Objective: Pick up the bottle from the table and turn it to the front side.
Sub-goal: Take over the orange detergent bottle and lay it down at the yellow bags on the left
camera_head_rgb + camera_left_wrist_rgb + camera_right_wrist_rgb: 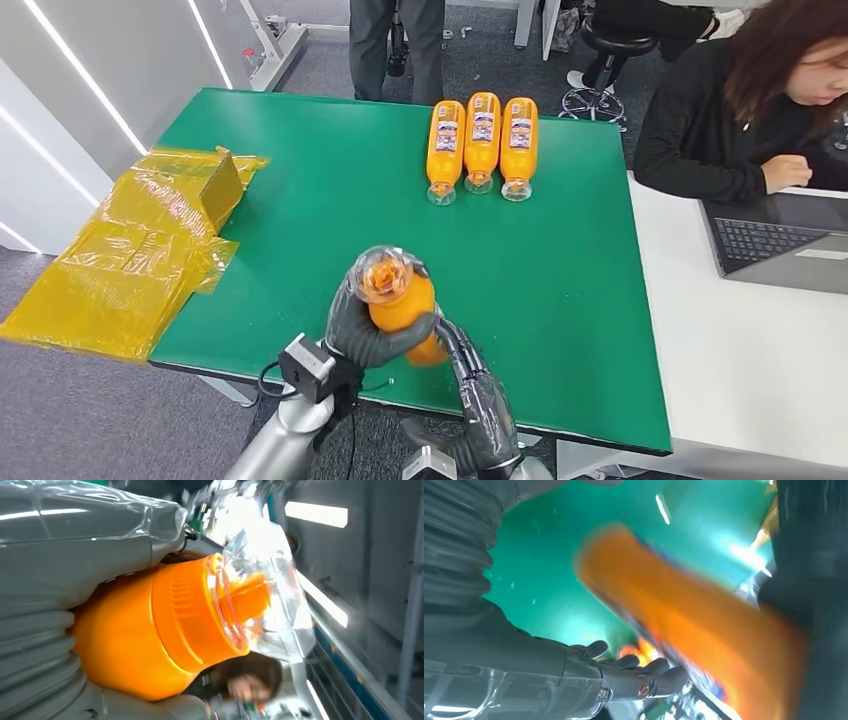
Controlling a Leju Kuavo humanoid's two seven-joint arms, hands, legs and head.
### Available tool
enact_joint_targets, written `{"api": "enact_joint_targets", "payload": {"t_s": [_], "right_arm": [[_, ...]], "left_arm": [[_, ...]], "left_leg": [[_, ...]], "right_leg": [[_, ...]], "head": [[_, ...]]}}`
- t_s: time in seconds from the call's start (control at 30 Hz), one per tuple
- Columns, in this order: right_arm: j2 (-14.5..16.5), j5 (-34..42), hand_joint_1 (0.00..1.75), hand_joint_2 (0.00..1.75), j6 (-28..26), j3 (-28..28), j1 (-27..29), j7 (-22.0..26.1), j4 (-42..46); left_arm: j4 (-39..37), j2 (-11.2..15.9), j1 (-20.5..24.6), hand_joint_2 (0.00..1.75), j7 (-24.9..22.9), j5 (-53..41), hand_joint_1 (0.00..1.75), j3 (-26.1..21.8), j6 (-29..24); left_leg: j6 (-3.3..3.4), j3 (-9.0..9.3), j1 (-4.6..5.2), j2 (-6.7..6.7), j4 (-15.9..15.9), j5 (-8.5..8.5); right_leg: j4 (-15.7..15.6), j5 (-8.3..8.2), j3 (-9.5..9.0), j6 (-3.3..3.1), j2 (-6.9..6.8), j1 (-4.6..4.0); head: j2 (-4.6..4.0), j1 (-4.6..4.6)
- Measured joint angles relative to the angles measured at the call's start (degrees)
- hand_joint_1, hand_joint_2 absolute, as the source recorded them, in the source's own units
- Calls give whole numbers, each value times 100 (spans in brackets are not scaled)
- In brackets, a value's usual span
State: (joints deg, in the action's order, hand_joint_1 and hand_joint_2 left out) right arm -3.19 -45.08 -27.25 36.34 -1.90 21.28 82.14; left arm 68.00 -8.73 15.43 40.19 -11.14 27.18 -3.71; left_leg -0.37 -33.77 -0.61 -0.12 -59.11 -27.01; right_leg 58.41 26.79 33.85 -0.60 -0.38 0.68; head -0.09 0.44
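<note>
One orange bottle (400,300) is held upright above the green counter (560,300), gripped by the left hand (365,330); the right hand (470,375) touches it, grasp unclear. Next, presumably: rotating the label frontward.

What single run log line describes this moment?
left hand: holds bottle above table | right hand: at bottle's lower end, grip unclear | turning: not confirmed

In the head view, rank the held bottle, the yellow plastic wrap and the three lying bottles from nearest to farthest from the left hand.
1. Held bottle, gripped by the left hand.
2. Yellow plastic wrap, on the table's left edge.
3. Three lying bottles, at the far edge.
</note>
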Motion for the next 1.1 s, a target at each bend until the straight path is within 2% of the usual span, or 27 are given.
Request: {"api": "enact_joint_targets", "payload": {"t_s": [0.17,0.23,0.33,0.4,0.57,0.7,0.83,1.1], "right_arm": [[16,184,0,175,62,73,-54,116,-114],[24,184,0,175,99,88,-71,144,-147],[59,183,0,175,132,101,-103,160,-207],[86,183,0,175,120,88,-104,161,-248],[101,292,0,175,-50,11,-34,199,-310],[45,647,0,175,-185,-50,89,269,-314],[9,807,0,175,-68,-74,145,327,-313],[4,1188,0,175,221,-68,134,512,-390]], "left_arm": [[-776,79,1138,175,-8,-475,175,48,-726],[-1147,113,1510,175,-102,-1052,175,47,-1145],[-1854,162,2046,175,-582,-2425,175,70,-1807],[-2384,208,2404,175,-1040,-3241,175,112,-1860],[-3506,415,3043,175,-2117,-4734,175,333,-1399],[-4198,767,3419,175,-2937,-5625,175,727,-561],[-4636,1151,3558,175,-3573,-5860,175,932,143],[-5143,1809,3552,175,-4912,-5942,175,998,1279]], "left_leg": [[-5,0,0,2,0,5],[-5,1,0,3,0,6],[-5,1,0,4,0,6],[-5,1,-1,5,0,6],[-7,1,-1,25,0,5],[-9,0,-1,47,2,3],[-11,-1,-3,59,2,2],[-12,-6,-4,52,4,2]], "right_leg": [[2,-9,0,-5,3,0],[2,-9,1,-6,4,0],[2,-9,3,-6,5,0],[2,-9,3,-6,7,0],[4,-12,11,-10,32,0],[7,-12,18,-11,54,0],[13,-12,27,-12,67,0],[18,-10,30,-14,61,-2]], "head": [[0,0],[0,0],[0,0],[0,2],[0,1],[0,2],[0,2],[0,1]]}}
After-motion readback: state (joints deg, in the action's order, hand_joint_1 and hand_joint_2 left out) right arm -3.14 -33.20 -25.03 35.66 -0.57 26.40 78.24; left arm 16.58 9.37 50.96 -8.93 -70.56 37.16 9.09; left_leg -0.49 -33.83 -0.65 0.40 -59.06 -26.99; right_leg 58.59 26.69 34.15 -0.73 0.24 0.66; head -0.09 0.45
